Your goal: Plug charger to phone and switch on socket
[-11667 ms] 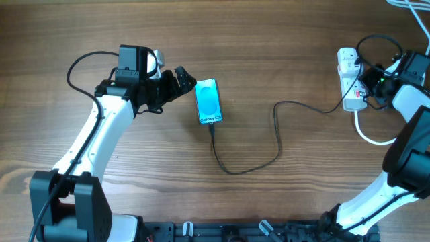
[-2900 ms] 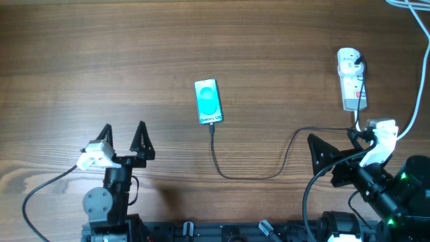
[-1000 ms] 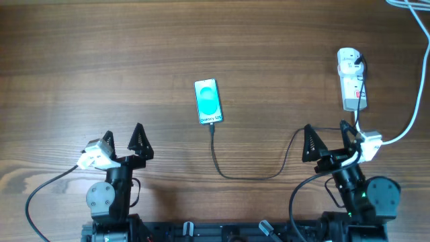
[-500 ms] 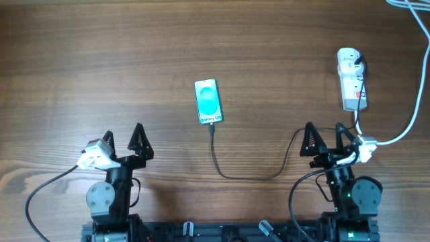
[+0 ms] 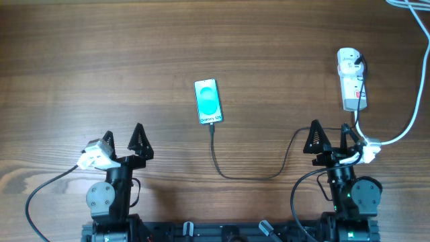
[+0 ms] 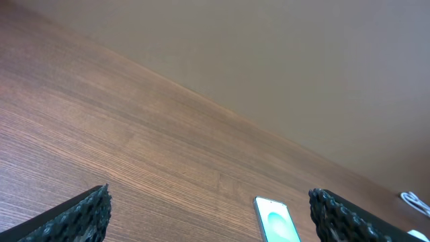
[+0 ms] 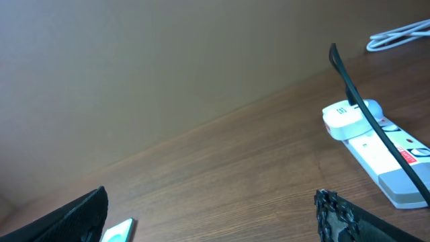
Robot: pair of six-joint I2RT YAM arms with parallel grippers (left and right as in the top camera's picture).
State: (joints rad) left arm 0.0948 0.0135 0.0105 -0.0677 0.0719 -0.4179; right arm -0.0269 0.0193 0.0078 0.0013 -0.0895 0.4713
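Observation:
The phone (image 5: 208,101) lies face up mid-table, its cyan screen lit. The charger (image 5: 248,176), a thin black cable, meets the phone's near end, loops toward me and runs right to the socket (image 5: 351,81), a white strip at the far right with a black plug in it. My left gripper (image 5: 123,134) rests open at the near left, holding nothing. Also open and holding nothing, my right gripper (image 5: 329,128) rests near the right front, below the socket. In the left wrist view the phone (image 6: 275,222) shows between the fingers. The right wrist view shows the socket (image 7: 376,141) and the phone's corner (image 7: 117,230).
A thick white cord (image 5: 396,138) curves from the socket's near end past my right gripper toward the right edge. More white cord (image 7: 396,37) lies at the far right corner. Both arm bases stand at the table's front edge.
The right gripper has pulled well back from the socket and settled near its base. The left arm has also pulled back; the phone has not moved.

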